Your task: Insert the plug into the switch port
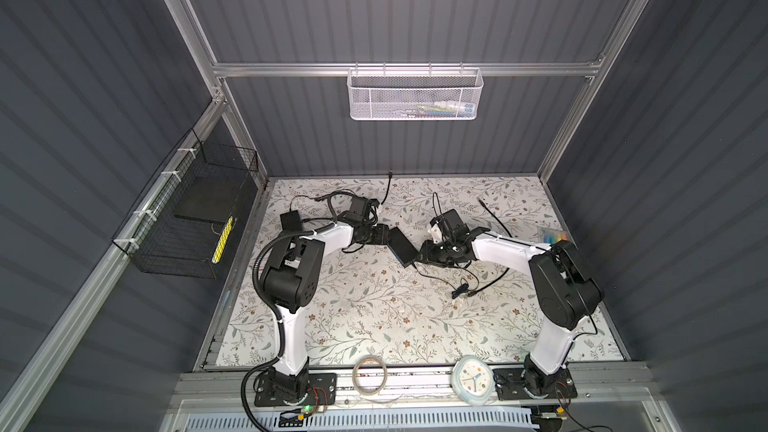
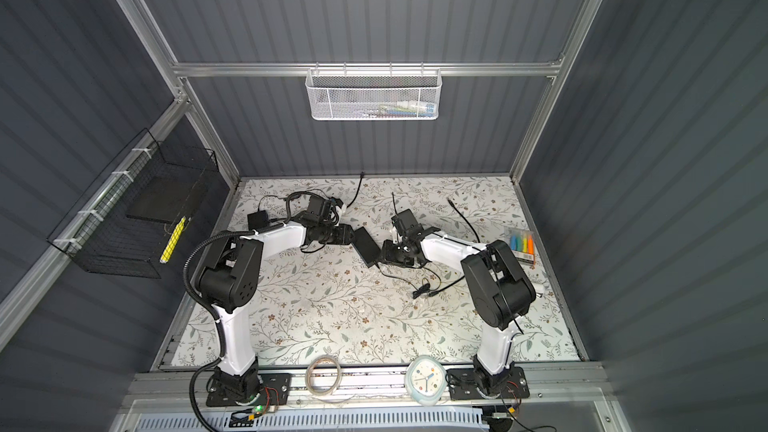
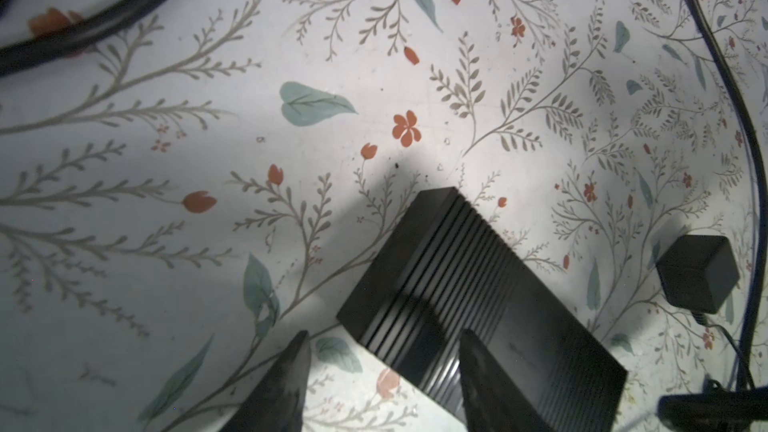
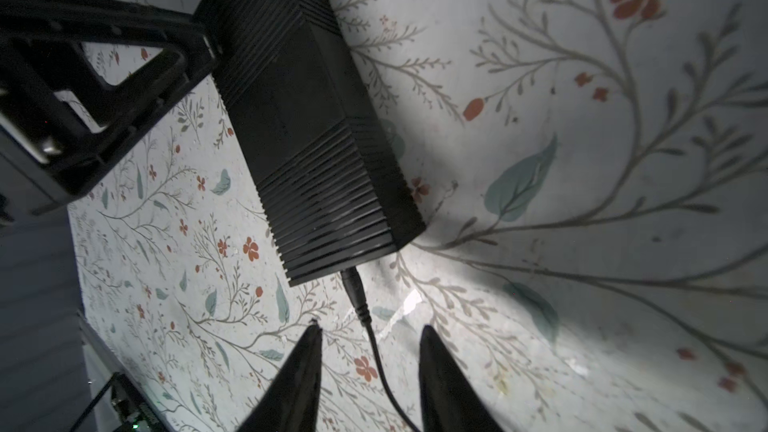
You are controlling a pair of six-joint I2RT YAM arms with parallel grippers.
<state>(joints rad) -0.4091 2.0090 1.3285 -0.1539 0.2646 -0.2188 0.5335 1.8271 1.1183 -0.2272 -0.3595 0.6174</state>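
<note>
Black ribbed switch (image 4: 307, 118), plug (image 4: 353, 288) inserted, its top too dim to read.

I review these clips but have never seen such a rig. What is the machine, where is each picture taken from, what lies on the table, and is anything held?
The machine is a left arm and a right arm, bolted at the near edge of a flower-patterned table. The two wide pictures are twin views from one overhead camera. The two close-ups come from a camera on each arm's wrist, looking past its gripper. Between the arms lies a network switch. In the right wrist view the plug sits at the switch's end, apparently in its port. Its cable runs between the spread fingers of the right gripper, which holds nothing. The left gripper is open, one finger over the switch. Also: a power adapter, a marker pack.
</note>
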